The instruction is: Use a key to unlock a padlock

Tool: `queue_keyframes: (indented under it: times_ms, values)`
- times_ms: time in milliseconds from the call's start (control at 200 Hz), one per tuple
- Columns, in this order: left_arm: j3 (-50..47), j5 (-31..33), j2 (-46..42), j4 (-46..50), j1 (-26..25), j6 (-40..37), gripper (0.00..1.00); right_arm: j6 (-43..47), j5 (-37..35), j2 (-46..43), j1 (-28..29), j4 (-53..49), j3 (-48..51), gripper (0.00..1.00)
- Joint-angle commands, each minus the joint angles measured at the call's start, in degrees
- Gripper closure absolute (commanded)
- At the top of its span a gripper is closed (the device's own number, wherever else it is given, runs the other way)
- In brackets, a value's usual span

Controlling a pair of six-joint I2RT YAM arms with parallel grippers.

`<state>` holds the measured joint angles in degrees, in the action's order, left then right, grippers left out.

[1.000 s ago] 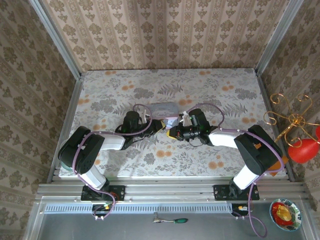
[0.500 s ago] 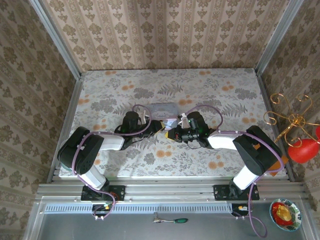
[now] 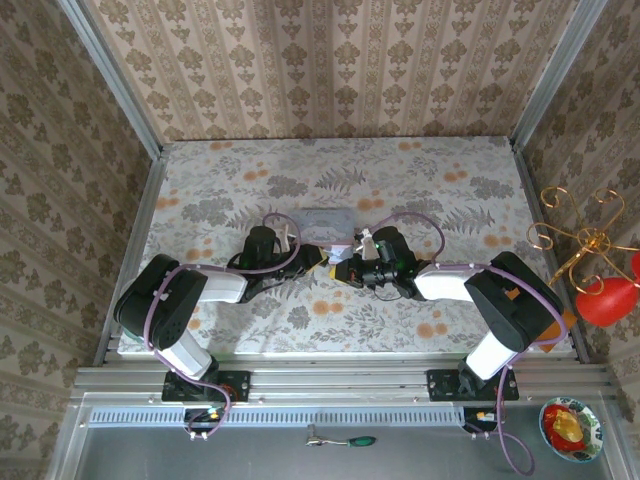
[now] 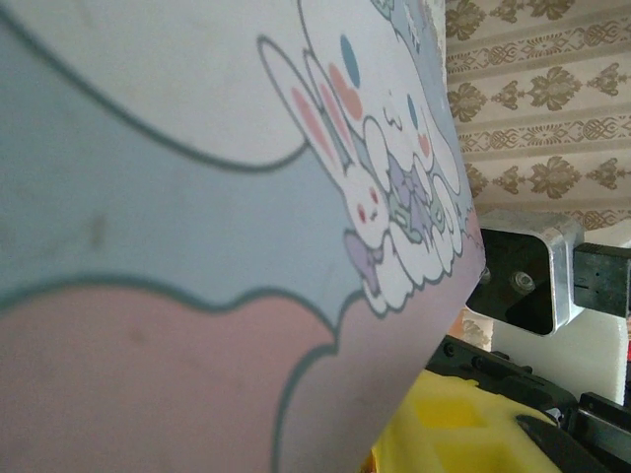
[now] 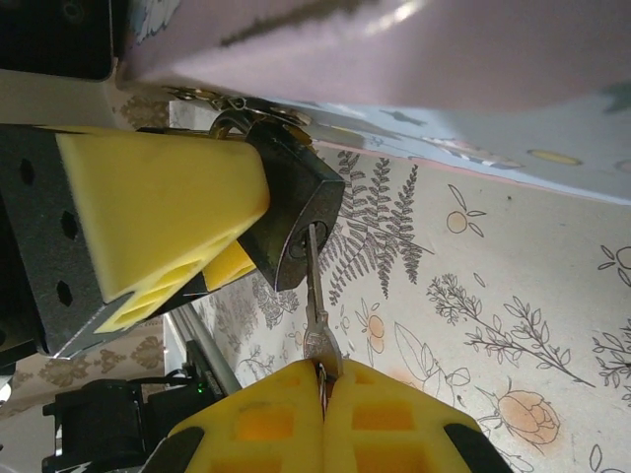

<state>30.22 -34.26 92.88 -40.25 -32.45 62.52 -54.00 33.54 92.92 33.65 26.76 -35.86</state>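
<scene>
At bottom centre our right gripper [image 5: 322, 382] clamps the key [image 5: 315, 296], its tip in the padlock [image 5: 294, 209] just above, which our left gripper [image 5: 252, 233] pinches from upper left.

No lettering, number or brand can be read. The tin [image 4: 148, 197] carries a cartoon rabbit print, and the padlock [image 5: 296, 209] beside it shows no legible marking.
</scene>
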Motion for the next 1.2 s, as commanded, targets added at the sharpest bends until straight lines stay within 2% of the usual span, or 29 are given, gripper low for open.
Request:
queue_keyframes:
  times_ms: [0,210,435,545,650,755,860,985,1095,1195]
  values:
    - [-0.77,0.93,-1.37,-1.00,0.76,-0.92,0.70,-0.05,-1.28,-1.17,0.30,1.33,0.95,1.00]
    - [-1.21,2.20,-1.67,0.60,1.07,-1.25,0.61,0.03,-1.63,-1.47,0.36,1.01,2.57,1.00]
    - [-0.95,3.03,-0.69,2.51,1.07,-1.61,0.63,0.04,-2.16,0.09,1.06,2.13,3.95,1.00]
    - [-1.04,4.72,-1.60,6.63,0.83,-3.68,0.64,0.36,-2.74,-0.08,1.07,1.80,4.13,1.00]
    - [-0.07,9.06,-5.71,16.07,-1.07,-9.79,0.64,2.46,-4.15,-1.45,0.98,-2.53,3.34,1.00]
    - [1.01,18.44,-11.21,27.13,-4.69,-17.96,0.59,3.78,-4.62,-2.72,0.55,-4.78,3.01,1.00]
    - [0.90,22.81,-13.37,28.77,-7.47,-22.52,0.57,4.68,-4.75,-3.66,0.02,-6.27,2.72,1.00]
    - [3.07,26.25,-11.15,29.89,-10.59,-24.86,0.55,5.25,-4.61,-3.80,-0.07,-6.98,2.12,1.00]
    - [4.14,25.91,-7.29,26.18,-9.78,-23.59,0.56,4.98,-4.52,-3.77,-0.06,-6.60,2.02,1.00]
    - [8.43,25.82,-2.51,26.67,-9.02,-24.82,0.56,4.93,-4.54,-3.93,-0.06,-6.37,2.19,1.00]
